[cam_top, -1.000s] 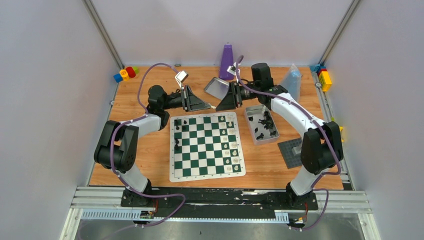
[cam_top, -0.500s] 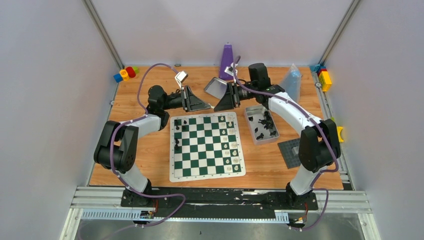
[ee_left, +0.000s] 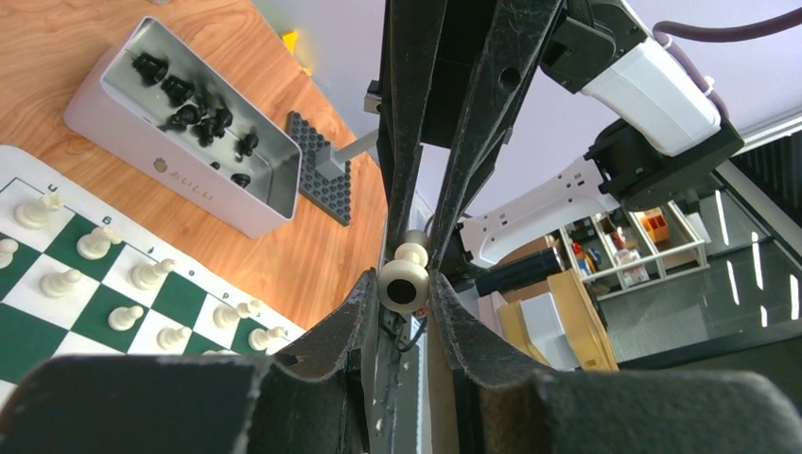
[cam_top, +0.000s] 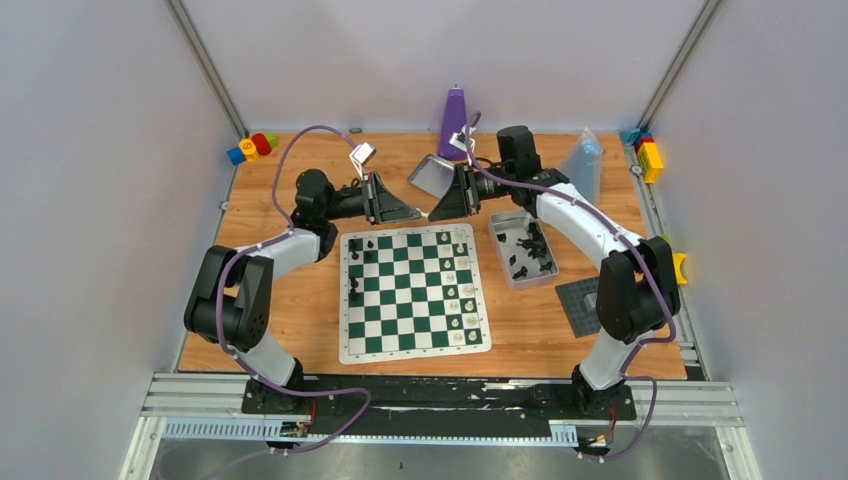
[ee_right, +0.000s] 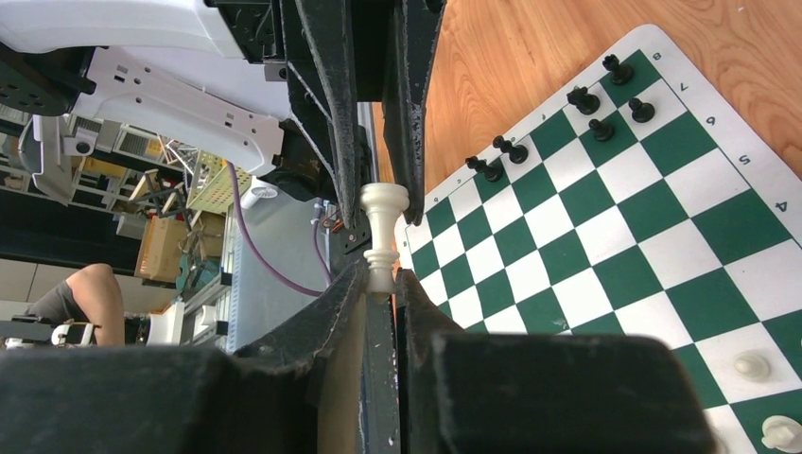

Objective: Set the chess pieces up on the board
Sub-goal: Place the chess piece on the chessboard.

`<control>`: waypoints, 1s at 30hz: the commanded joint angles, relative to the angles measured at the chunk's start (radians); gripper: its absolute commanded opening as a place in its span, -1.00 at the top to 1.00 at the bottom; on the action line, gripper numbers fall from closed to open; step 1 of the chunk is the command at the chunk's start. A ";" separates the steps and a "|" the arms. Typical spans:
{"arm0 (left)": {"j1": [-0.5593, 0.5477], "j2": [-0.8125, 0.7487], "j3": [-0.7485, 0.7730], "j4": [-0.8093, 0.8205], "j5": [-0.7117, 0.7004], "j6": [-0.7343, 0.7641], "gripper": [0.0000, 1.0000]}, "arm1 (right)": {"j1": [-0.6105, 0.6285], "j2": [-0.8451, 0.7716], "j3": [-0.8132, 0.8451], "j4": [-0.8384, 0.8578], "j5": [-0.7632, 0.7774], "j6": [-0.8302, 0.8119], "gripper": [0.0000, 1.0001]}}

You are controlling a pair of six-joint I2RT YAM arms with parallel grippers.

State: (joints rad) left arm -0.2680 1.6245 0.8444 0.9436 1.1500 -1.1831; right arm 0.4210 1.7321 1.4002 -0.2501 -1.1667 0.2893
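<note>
Pinching one narrow cream-white piece between them, the left gripper and right gripper meet above the board's far edge. A tug while both clamp, or an early release, could drop it among the standing chess pieces.

1. Pale lilac-grey walls enclose the wooden tabletop at 9, 12 and 3 o'clock.
2. Aluminium rails run along 6 o'clock.
3. Left wrist view: cluttered shelving at 3 o'clock, evenly lit.
</note>
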 commanded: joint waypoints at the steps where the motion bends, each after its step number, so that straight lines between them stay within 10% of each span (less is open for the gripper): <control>1: -0.004 -0.055 -0.015 -0.104 -0.009 0.132 0.68 | -0.023 -0.040 0.049 -0.001 -0.014 -0.036 0.84; 19: -0.051 -0.126 0.072 -0.493 0.004 0.482 -0.14 | -0.040 -0.121 0.050 -0.159 0.105 -0.227 0.94; 30: 0.026 -0.204 0.337 -1.354 -0.160 1.101 -0.61 | -0.021 -0.084 0.159 -0.529 0.552 -0.527 0.88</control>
State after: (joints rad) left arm -0.2916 1.4353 1.0603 -0.0406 1.0821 -0.3725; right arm 0.3904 1.6459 1.4891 -0.6102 -0.8139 -0.0898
